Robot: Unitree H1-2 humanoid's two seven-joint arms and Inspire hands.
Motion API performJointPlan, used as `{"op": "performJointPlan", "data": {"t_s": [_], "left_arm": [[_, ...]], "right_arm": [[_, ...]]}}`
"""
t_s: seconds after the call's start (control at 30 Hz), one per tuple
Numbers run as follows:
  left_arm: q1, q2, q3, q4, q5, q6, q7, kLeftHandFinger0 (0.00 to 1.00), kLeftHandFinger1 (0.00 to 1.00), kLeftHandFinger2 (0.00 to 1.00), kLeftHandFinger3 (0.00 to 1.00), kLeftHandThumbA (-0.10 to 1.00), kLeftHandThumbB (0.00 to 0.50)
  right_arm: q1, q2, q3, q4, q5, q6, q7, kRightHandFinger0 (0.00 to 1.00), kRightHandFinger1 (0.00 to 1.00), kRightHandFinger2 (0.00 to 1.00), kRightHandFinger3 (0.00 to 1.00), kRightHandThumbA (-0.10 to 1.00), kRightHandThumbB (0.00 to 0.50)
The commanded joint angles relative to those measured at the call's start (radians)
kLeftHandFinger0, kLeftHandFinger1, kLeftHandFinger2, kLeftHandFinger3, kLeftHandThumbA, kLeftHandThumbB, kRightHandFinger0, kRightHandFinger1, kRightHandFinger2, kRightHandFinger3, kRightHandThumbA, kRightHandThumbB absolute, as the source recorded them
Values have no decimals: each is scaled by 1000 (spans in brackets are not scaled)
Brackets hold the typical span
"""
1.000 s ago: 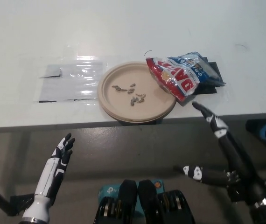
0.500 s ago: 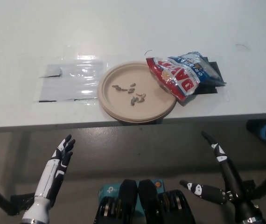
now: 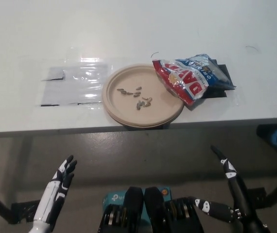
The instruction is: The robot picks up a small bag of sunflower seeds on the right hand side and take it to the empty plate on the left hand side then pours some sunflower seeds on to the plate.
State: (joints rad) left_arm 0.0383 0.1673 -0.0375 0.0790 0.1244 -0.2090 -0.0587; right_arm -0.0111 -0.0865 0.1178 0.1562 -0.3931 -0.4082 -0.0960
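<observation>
Evidently the pouring is already done: a small scatter of sunflower seeds (image 3: 136, 97) lies near the middle of the tan paper plate (image 3: 124, 111), which sits at the front edge of the white table (image 3: 177, 29). The bag of sunflower seeds (image 3: 186, 79), red, white and blue, lies on its side just right of the plate, its lower left end overlapping the plate's right rim and its far end resting on a dark mat (image 3: 221, 80). Nothing grips it. A clear plastic sheet (image 3: 73, 85) lies flat on the table to the left of the plate, touching or nearly touching its rim. Both hands are below the table edge and well apart from the bag and plate. The black right hand (image 3: 226, 194) is at the lower right, fingers spread apart and empty, one long finger pointing up toward the table. The white left hand (image 3: 60, 182) rests at the lower left, fingers extended and slightly apart, also holding nothing. Judging from how things lie, the task's main steps look complete and the moment reads as a retreat or rest. If more seeds were wanted, the next move would call for the right hand to rise above the table edge, reach to the bag and close on its body without nudging the plate off the table's edge.
</observation>
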Motion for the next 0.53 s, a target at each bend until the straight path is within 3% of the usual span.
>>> {"op": "performJointPlan", "data": {"t_s": [0.0, 0.5], "left_arm": [[4, 11, 3, -39, 1, 1, -4, 1000, 1000, 1000, 1000, 1000, 171], [9, 15, 16, -37, -6, -5, -4, 1000, 1000, 1000, 1000, 1000, 169]], "right_arm": [[-9, -6, 9, -23, 8, -62, -39, 1000, 1000, 1000, 1000, 1000, 208], [-71, 7, 41, -39, -38, -62, -44, 1000, 1000, 1000, 1000, 1000, 174]]}}
